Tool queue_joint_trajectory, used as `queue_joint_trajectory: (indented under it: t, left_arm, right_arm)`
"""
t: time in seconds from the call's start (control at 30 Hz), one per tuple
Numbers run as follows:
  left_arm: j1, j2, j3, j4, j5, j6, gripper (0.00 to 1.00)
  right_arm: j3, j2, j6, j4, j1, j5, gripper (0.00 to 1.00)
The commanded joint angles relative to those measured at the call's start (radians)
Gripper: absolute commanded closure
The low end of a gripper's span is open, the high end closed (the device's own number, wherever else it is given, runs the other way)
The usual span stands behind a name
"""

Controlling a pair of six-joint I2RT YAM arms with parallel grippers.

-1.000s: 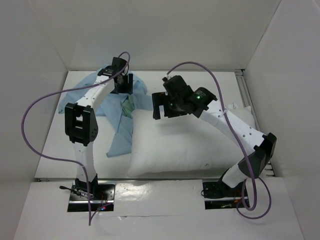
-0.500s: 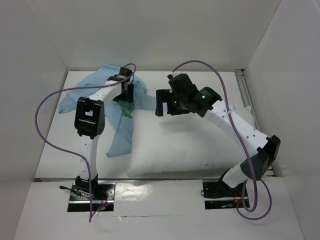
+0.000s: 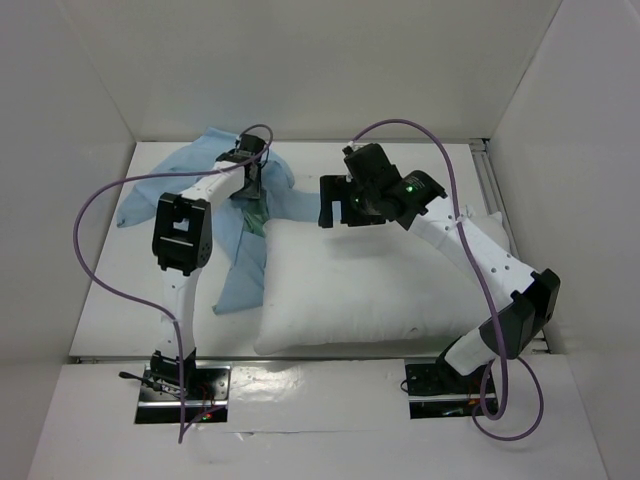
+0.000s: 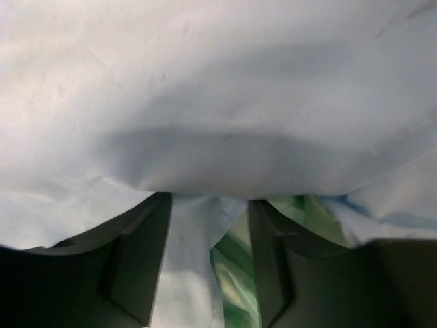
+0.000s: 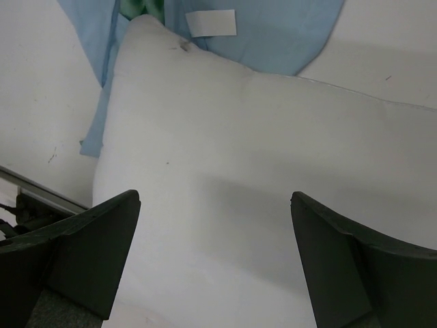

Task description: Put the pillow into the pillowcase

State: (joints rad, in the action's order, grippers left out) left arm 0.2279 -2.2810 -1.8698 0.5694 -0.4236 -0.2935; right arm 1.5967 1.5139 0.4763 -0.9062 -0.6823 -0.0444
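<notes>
The pillow [image 3: 370, 290] is plump and white and lies at the table's front right. It fills the right wrist view, pillow [image 5: 239, 157]. The light blue pillowcase [image 3: 200, 170] lies crumpled at the back left, running down along the pillow's left end. My left gripper [image 3: 250, 187] is pressed down into it by the pillow's far left corner. In the left wrist view the pillowcase [image 4: 218, 102] drapes over my left gripper [image 4: 208, 229], and blue and green folds sit between its parted fingers. My right gripper [image 3: 335, 205] hovers wide open over the pillow's far edge, right gripper [image 5: 215, 205] empty.
White enclosure walls stand at the back and on both sides. A metal rail [image 3: 492, 185] runs along the table's right edge. Purple cables [image 3: 100, 215] loop off both arms. A white label [image 5: 212, 22] shows on the pillowcase [image 5: 273, 34] beyond the pillow's corner.
My left gripper has come forward and down into the pillowcase beside the pillow's corner, its jaws narrowing. My right gripper has drifted slightly right and back over the pillow, still open.
</notes>
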Motion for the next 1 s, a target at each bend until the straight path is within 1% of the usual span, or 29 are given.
queue_joint_trajectory:
  t: [0.0, 0.1, 0.23, 0.3, 0.37, 0.4, 0.43, 0.47, 0.5, 0.53, 0.63, 0.7, 0.8, 0.87, 0.9, 0.97]
  left_arm:
    - [0.002, -0.038, -0.075, -0.019, 0.0, -0.006, 0.36]
    - [0.002, -0.038, -0.075, -0.019, 0.052, 0.004, 0.3]
    - [0.002, -0.038, -0.075, -0.019, 0.118, 0.004, 0.27]
    - [0.002, -0.038, -0.075, -0.019, 0.118, 0.004, 0.27]
    - [0.002, -0.067, -0.088, -0.019, 0.082, 0.004, 0.28]
    - [0.002, -0.067, -0.101, -0.019, 0.066, 0.004, 0.31]
    - [0.002, -0.08, -0.101, -0.019, 0.042, 0.004, 0.31]
    - [0.002, -0.08, -0.114, -0.019, 0.028, 0.004, 0.34]
    - [0.002, -0.103, -0.114, -0.019, 0.011, 0.004, 0.37]
    - [0.002, -0.103, -0.126, -0.019, -0.028, 0.004, 0.39]
    - [0.002, -0.117, -0.152, 0.01, -0.104, -0.041, 0.47]
    - [0.002, -0.103, -0.14, 0.01, -0.133, -0.053, 0.47]
    - [0.002, -0.063, -0.127, 0.01, -0.155, -0.053, 0.52]
    - [0.002, -0.038, -0.115, 0.01, -0.155, -0.053, 0.6]
    - [0.002, -0.014, -0.115, 0.01, -0.164, -0.053, 0.67]
    - [0.002, 0.011, -0.103, 0.01, -0.179, -0.053, 0.79]
  right_arm:
    - [0.01, 0.0, -0.018, -0.003, 0.001, 0.015, 0.02]
    - [0.009, 0.0, -0.018, 0.006, 0.001, 0.034, 0.02]
    - [0.009, 0.0, -0.018, 0.015, 0.001, 0.034, 0.02]
    - [0.009, 0.0, -0.018, 0.015, 0.001, 0.034, 0.02]
    - [0.009, 0.0, -0.018, 0.015, 0.001, 0.034, 0.02]
    - [0.009, 0.009, -0.018, 0.015, 0.001, 0.034, 0.02]
    - [0.009, 0.009, -0.018, 0.015, 0.001, 0.034, 0.02]
    - [0.009, 0.009, -0.018, 0.015, 0.001, 0.034, 0.02]
    - [0.009, 0.009, -0.018, 0.015, 0.001, 0.034, 0.02]
    - [0.0, 0.009, -0.018, 0.015, 0.001, 0.034, 0.02]
    - [0.0, 0.0, -0.018, 0.015, 0.001, 0.034, 0.02]
    - [-0.011, 0.0, -0.018, 0.015, 0.001, 0.034, 0.02]
    - [-0.011, 0.0, -0.009, 0.015, 0.001, 0.043, 0.02]
    - [-0.011, 0.0, -0.008, 0.015, 0.001, 0.043, 0.02]
    - [-0.011, 0.0, -0.008, 0.015, 0.001, 0.043, 0.02]
    - [-0.011, 0.0, -0.008, 0.015, 0.001, 0.043, 0.02]
